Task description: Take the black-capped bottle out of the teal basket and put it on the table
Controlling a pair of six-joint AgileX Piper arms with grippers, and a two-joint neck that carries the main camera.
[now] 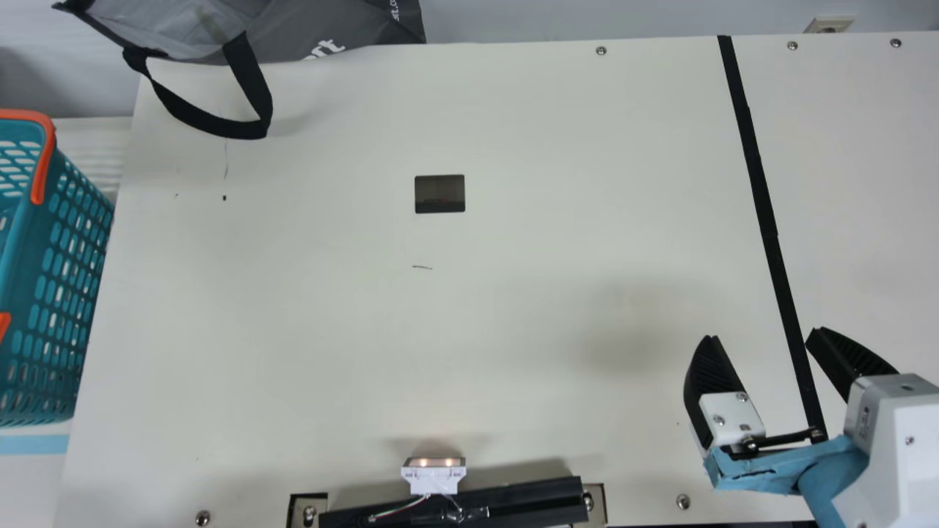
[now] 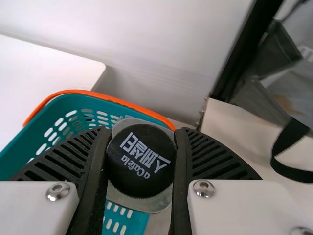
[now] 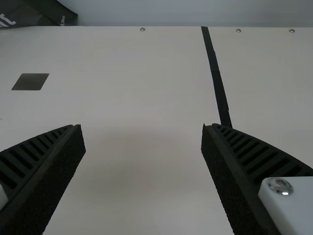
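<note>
While my right arm hangs out over the near right part of the cream table (image 1: 513, 308), my left gripper (image 2: 142, 129) has hold of the black-capped bottle (image 2: 141, 160), as I see in my left wrist view. Its two ribbed fingers stand apart by just the bottle's width, one pressed to each side of the cap end, and the cap's round top with its white print faces my wrist camera. Seen from there, the bottle covers one corner of the teal basket (image 1: 37, 293); how high its base is, I cannot tell. The basket sits beside the table's left edge in my main view, its orange handle (image 1: 45, 158) along the rim. My right gripper (image 1: 763, 334) is spread wide with nothing between its fingers, and in the main view the black strip (image 1: 763, 213) running down the table passes between them. At the far left is a grey bag (image 1: 323, 33), its black strap (image 1: 253, 81) looped over the table. A dark rectangle (image 1: 440, 194) lies left of the strip, and at the near edge a small white device (image 1: 433, 480) with two glowing lights is just beside a black rail (image 1: 528, 499).
</note>
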